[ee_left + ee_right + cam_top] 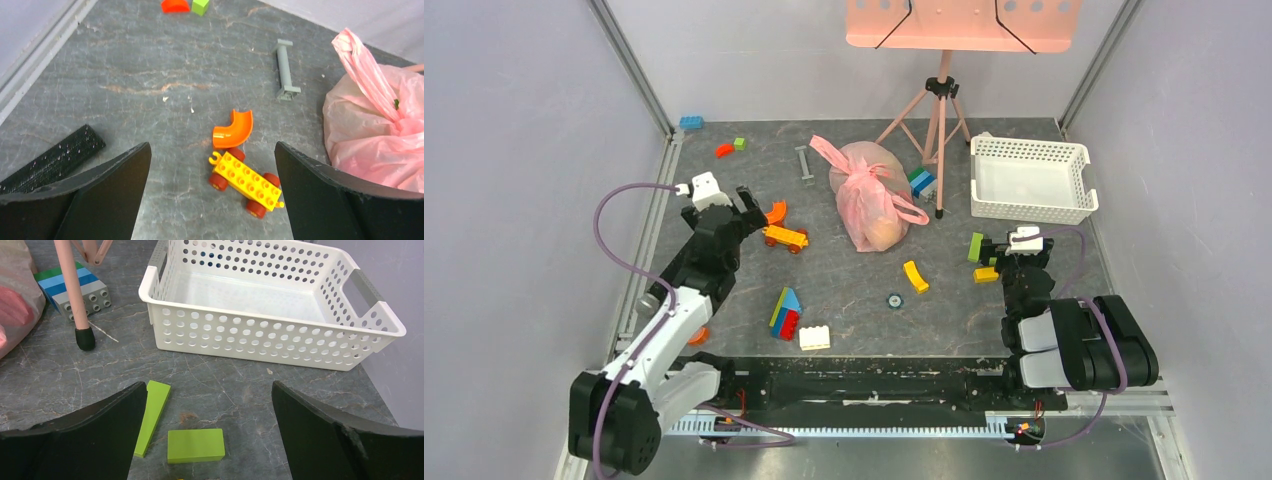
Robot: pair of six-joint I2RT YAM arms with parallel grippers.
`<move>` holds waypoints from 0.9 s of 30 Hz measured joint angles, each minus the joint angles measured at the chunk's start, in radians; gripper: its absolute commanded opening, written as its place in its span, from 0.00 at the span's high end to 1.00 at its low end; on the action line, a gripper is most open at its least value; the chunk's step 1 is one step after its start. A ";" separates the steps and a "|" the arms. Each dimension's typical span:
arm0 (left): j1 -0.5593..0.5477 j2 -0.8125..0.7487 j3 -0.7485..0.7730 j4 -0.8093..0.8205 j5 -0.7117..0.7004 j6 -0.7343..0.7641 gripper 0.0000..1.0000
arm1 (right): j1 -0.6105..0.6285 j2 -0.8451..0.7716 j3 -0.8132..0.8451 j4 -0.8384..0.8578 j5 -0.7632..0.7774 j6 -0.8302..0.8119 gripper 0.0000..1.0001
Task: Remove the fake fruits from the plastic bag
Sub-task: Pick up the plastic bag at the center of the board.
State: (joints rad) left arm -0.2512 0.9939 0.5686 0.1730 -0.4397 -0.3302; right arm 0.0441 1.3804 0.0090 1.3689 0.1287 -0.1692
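The pink plastic bag [869,192] lies knotted at the table's back centre, its handle loops spread to both sides. The fake fruits show only as a dim yellowish bulge [882,232] through the plastic. My left gripper [754,208] hovers open to the bag's left. In the left wrist view the left gripper [211,147] has the bag [370,135] past its right finger. My right gripper [996,252] stands open at the right, well short of the bag. In the right wrist view the right gripper [210,386] holds nothing, with the bag [12,295] at the left edge.
A white lattice basket [1029,178] stands back right beside a pink tripod [939,130]. Building blocks lie scattered: a yellow wheeled block [245,182] and an orange curve [234,131] under the left gripper, green blocks [195,445] under the right. A grey bar [285,67] lies further back.
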 measured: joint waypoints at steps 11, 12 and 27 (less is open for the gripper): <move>0.000 -0.040 0.156 -0.344 0.080 -0.101 0.00 | 0.000 -0.096 0.001 -0.127 -0.019 0.000 0.02; 0.000 -0.049 0.159 -0.361 0.085 -0.104 0.00 | 0.000 -0.116 0.001 -0.158 -0.019 0.000 0.02; -0.047 0.097 0.330 -0.433 0.187 -0.132 0.00 | 0.000 -0.404 0.275 -0.859 0.127 0.277 0.02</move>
State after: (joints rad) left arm -0.2985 1.0904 0.8989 -0.2600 -0.2531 -0.4618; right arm 0.0441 0.9768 0.2844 0.5102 0.2554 0.1078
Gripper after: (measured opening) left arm 0.994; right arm 0.982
